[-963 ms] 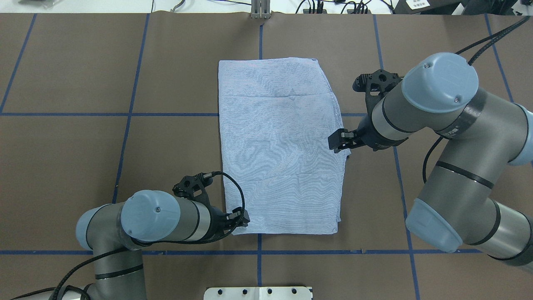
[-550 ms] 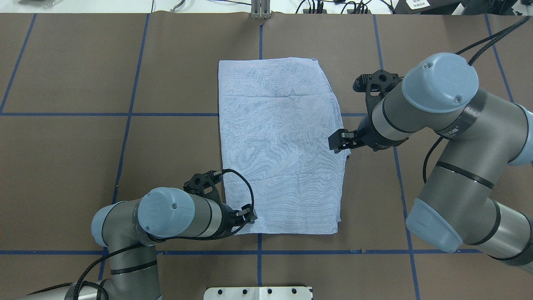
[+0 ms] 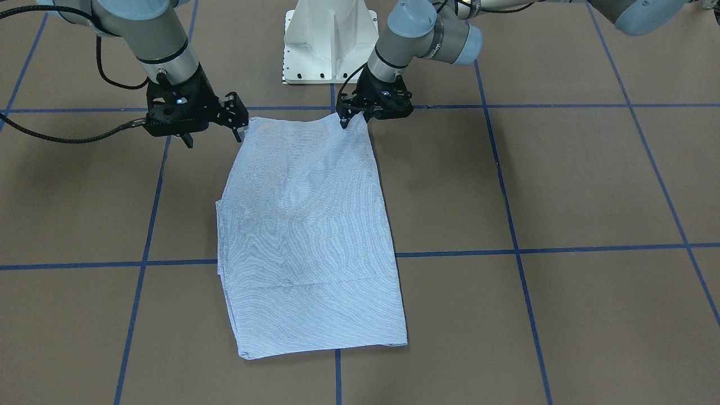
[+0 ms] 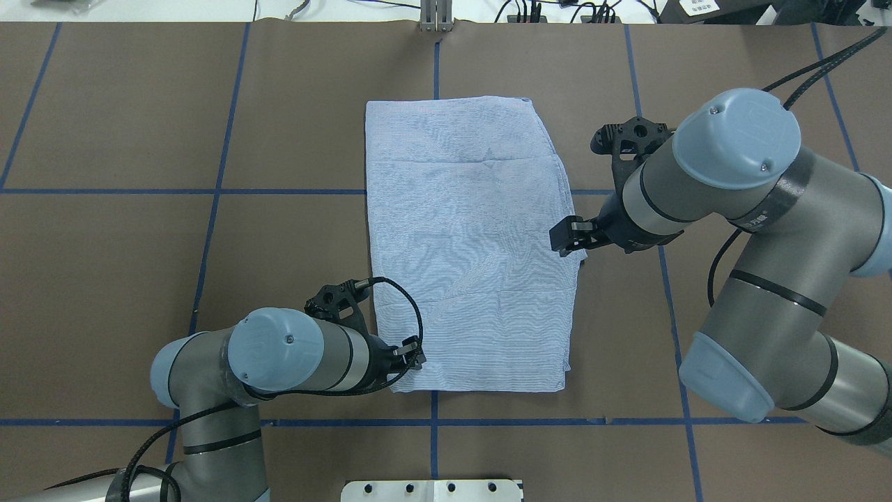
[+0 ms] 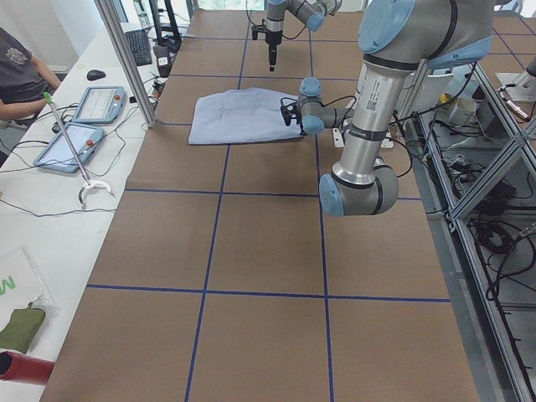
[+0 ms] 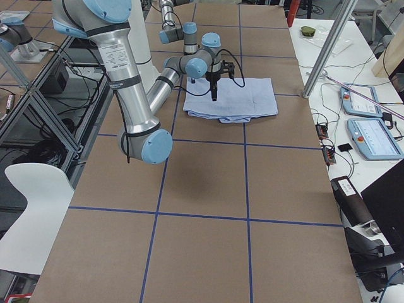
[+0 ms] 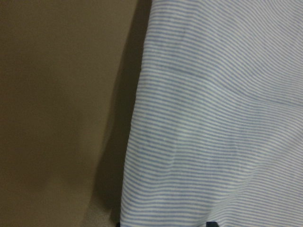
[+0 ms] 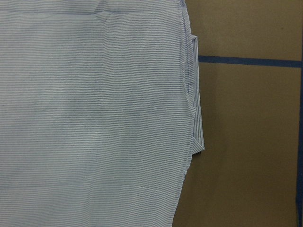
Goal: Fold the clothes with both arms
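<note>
Shirt [image 4: 467, 244], striped pale blue and white, lies flat near the middle of the bench [image 4: 139, 139], already folded into a long rectangle; its long sides run from the robot's edge toward the far edge; its short end nearest the robot stops just short of a blue tape line [image 4: 557, 421]; along its right side an inner layer pokes out a little past the top one, as the right wrist view shows.

Trouble from here is most likely at the grasp; the bundle is several layers thick, and a shallow nip at the corner could lift only the top sheet, so the stack would peel open; a low one might snag the brown covering of the bench instead; the offset layer on the right side could slide out further once lifted; and with the two arms at unequal stations along the cloth, a joint lift would probably skew the fold.

Left pincer [image 4: 413, 354] sits low at the shirt's corner nearest the robot on its left side, touching or just over the hem; its tips appear parted with the edge between them, nothing clamped, though this is hard to read; right pincer [image 4: 570, 238] hangs above the right side about midway along, spread wide and empty.
</note>
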`<control>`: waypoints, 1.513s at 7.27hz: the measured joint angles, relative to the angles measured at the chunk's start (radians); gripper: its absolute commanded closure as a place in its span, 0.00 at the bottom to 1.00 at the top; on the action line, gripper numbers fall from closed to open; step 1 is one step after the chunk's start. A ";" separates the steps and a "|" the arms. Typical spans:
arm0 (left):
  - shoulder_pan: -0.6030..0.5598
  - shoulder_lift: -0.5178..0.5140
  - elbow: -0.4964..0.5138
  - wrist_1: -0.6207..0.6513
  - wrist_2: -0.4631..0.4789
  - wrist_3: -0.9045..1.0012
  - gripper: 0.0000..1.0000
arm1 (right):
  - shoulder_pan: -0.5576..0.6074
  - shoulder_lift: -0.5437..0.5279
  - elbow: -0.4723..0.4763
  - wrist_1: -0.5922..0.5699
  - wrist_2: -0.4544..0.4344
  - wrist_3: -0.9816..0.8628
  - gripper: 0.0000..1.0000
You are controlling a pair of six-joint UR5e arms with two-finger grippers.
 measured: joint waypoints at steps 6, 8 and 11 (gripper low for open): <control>-0.005 0.022 -0.026 0.001 0.001 0.005 1.00 | -0.004 0.001 0.001 0.000 0.000 0.001 0.00; -0.006 0.023 -0.035 0.002 0.001 0.003 1.00 | -0.007 0.002 0.002 0.001 0.000 0.025 0.00; -0.007 0.024 -0.050 0.006 -0.002 0.001 1.00 | -0.068 0.008 0.010 0.014 -0.022 0.188 0.00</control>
